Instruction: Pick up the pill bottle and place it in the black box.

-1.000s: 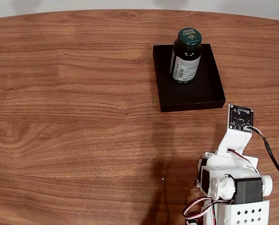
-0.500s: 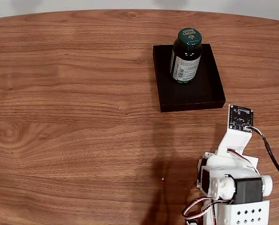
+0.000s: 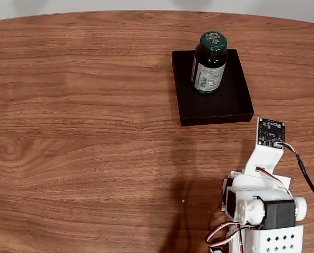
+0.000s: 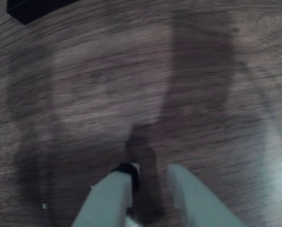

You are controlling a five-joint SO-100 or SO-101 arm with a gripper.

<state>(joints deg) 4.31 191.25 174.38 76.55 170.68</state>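
The claw (image 4: 153, 172) is hanging empty over bare worktop (image 3: 83, 132), its pale fingers (image 4: 112, 194) slightly parted, well apart from the pill bottle (image 3: 208, 62). The bottle is standing upright inside the black box (image 3: 228, 108), toward its far end. It looks rigid, light and smooth-sided, likely best gripped around the labelled body below the cap.

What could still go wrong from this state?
1. The pill bottle stands upright in the black box, tall against the low walls. A bump to the table could tip it out.
2. The arm is folded close to the box's near edge, so a forward swing could shove the box.
3. In the wrist view the gripper hangs low over the wood, empty, jaws slightly apart. Any further drop may scrape the table.
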